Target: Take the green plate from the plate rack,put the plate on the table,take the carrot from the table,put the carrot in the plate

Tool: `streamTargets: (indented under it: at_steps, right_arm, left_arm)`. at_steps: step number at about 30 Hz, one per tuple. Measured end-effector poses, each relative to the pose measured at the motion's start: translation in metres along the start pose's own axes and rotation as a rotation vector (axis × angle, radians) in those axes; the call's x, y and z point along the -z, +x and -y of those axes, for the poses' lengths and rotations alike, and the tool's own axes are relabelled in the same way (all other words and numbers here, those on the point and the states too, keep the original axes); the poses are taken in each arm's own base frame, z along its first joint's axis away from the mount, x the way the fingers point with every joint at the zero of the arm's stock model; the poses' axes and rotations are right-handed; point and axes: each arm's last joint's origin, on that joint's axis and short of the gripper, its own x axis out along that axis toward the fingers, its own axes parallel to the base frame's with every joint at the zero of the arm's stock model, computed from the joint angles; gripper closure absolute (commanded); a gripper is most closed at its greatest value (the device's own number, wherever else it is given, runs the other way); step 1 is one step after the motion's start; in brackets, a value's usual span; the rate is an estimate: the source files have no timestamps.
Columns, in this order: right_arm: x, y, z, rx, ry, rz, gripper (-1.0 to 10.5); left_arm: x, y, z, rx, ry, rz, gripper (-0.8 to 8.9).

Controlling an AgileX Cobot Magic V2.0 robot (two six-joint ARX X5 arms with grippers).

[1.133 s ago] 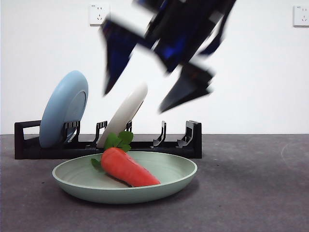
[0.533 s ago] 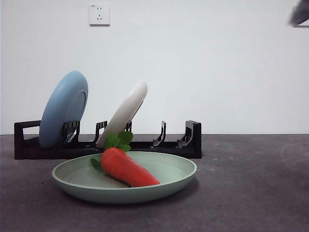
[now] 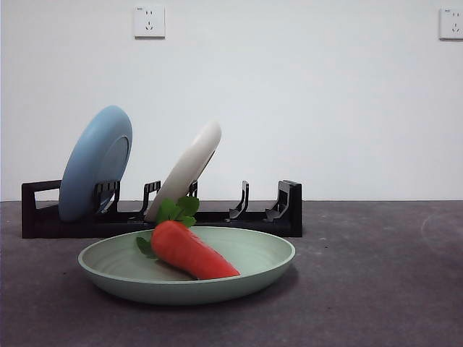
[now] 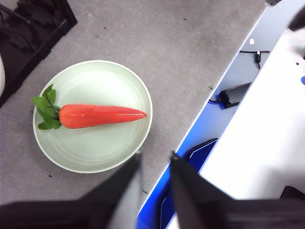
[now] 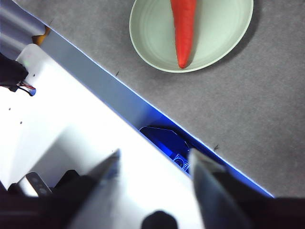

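The green plate (image 3: 246,256) lies flat on the table (image 3: 376,289) in front of the plate rack (image 3: 217,217). The carrot (image 3: 189,250) rests inside it, its leafy top toward the rack. The left wrist view looks down on the green plate (image 4: 95,143) and carrot (image 4: 102,116) from high above; my left gripper (image 4: 155,160) is open and holds nothing, hovering over the table edge. In the right wrist view the green plate (image 5: 224,33) with the carrot (image 5: 184,28) sits far from my right gripper (image 5: 155,157), which is open and empty, raised off the table.
A light blue plate (image 3: 94,163) and a cream-white plate (image 3: 187,170) stand tilted in the rack. The rack's end (image 4: 33,24) lies beside the plate. Beyond the table edge (image 5: 143,107) are a white base and cables (image 4: 236,93). Neither arm shows in the front view.
The arm that hung blurred above the rack a second ago has risen out of the front view; its last tip left the top right corner. Plate and carrot have not moved.
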Motion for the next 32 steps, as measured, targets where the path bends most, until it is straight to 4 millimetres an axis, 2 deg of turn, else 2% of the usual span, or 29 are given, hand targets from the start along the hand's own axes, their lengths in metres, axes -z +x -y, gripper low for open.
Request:
streamTargets:
  at_steps: [25,29,32]
  right_arm:
    - [0.000,0.000,0.000,0.002,-0.001,0.001,9.5]
    - [0.000,0.000,0.000,0.002,-0.001,0.000,9.5]
    - [0.000,0.000,0.000,0.002,-0.001,0.000,9.5]
  left_arm:
    - [0.000,0.000,0.000,-0.008,-0.006,0.001,8.16]
    - [-0.005,-0.004,-0.009,-0.093,-0.002,0.076,8.16]
    - [-0.014,-0.015,-0.029,-0.182,-0.044,0.230,8.16]
